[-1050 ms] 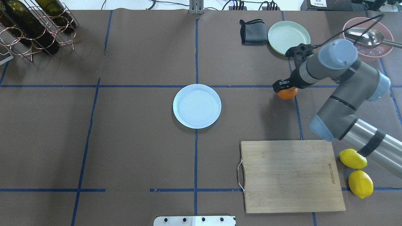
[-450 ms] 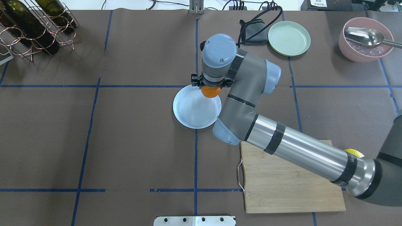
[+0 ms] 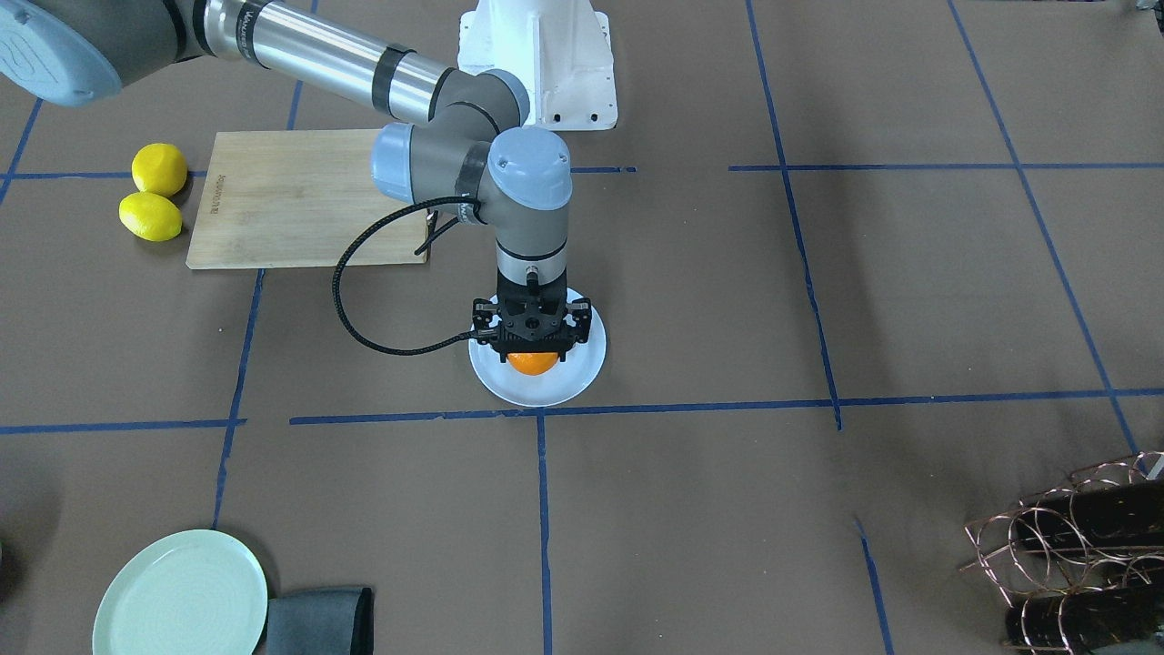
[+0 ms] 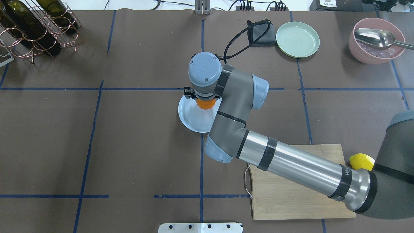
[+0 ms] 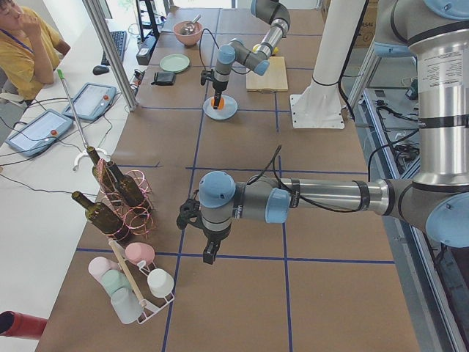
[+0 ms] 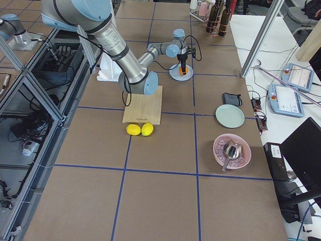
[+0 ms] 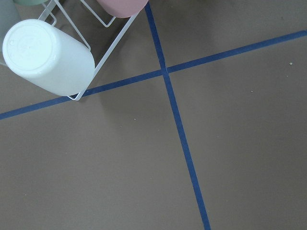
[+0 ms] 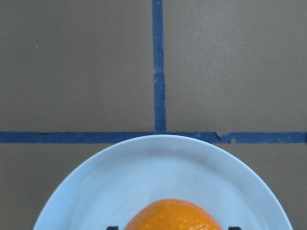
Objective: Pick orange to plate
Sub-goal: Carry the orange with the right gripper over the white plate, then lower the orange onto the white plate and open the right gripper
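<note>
The orange (image 3: 532, 363) sits between the fingers of my right gripper (image 3: 531, 353), which is shut on it directly over the white plate (image 3: 538, 392) at the table's centre. From overhead the orange (image 4: 206, 104) shows under the wrist, above the far half of the plate (image 4: 191, 118). The right wrist view has the orange's top (image 8: 173, 216) against the plate's inner surface (image 8: 144, 167). Whether the orange touches the plate is unclear. My left gripper (image 5: 209, 253) hangs far off by the cup rack; I cannot tell if it is open or shut.
A wooden cutting board (image 4: 291, 200) lies near the robot, partly under the right arm, with a lemon (image 4: 362, 161) beside it. At the far right stand a pale green plate (image 4: 297, 35), a grey cloth (image 4: 263, 37) and a pink bowl (image 4: 376, 40). A bottle rack (image 4: 35, 26) fills the far left corner.
My right arm swung left with the orange from the right part of the table to the white plate, then shifted a little further left and nearer over it.
</note>
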Controlling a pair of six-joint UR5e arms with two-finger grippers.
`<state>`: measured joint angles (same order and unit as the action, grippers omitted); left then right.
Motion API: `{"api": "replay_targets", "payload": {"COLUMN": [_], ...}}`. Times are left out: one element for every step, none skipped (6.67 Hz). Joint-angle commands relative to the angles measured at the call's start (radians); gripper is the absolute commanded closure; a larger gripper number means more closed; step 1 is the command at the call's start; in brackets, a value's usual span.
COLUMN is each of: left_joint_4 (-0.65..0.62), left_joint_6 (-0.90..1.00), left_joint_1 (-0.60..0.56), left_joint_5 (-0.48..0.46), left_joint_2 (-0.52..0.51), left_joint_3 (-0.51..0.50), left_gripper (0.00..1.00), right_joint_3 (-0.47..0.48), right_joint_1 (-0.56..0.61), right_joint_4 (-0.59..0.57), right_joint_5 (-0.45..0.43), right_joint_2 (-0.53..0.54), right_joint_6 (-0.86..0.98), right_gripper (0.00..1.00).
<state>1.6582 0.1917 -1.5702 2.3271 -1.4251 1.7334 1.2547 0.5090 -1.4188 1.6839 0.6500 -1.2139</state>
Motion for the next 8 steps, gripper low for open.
{"api": "replay_targets", "payload": {"left_joint_4": [0.0,0.0,0.0,0.002,0.0,-0.006,-0.008,-0.009], "left_joint_6": [0.0,0.0,0.0,0.0,0.0,-0.002,-0.002,-0.009], "left_joint_1": [-0.001,-0.001,0.001,0.002,0.002,0.002,0.002,0.002], "left_joint_5": [0.0,0.0,0.0,0.0,0.0,0.0,0.0,-0.003], "left_joint_2": [0.0,0.0,0.0,-0.003,-0.005,-0.002,0.0,-0.001], "left_joint_3": [0.0,0.0,0.0,-0.006,-0.008,-0.017,-0.023,-0.026], "left_gripper": [0.0,0.0,0.0,0.0,0.0,0.0,0.0,0.0], "right_joint_3": [-0.001,0.0,0.003,0.009,0.021,0.069,0.128,0.235], "right_joint_1": [-0.015,-0.015,-0.015,-0.007,0.053,0.153,0.26,0.363], "right_joint_4": [-0.003,-0.015,-0.017,-0.019,-0.041,-0.073,-0.183,-0.294], "right_joint_5": [-0.009,-0.009,-0.006,0.003,0.092,0.22,0.315,0.357], "right_joint_2": [-0.001,-0.006,-0.006,-0.004,-0.003,0.023,0.063,0.144], "right_joint_6": [-0.004,-0.007,-0.025,-0.018,0.023,0.124,0.275,0.476], "right_gripper": [0.32,0.0,0.0,0.0,0.0,0.0,0.0,0.0]}}
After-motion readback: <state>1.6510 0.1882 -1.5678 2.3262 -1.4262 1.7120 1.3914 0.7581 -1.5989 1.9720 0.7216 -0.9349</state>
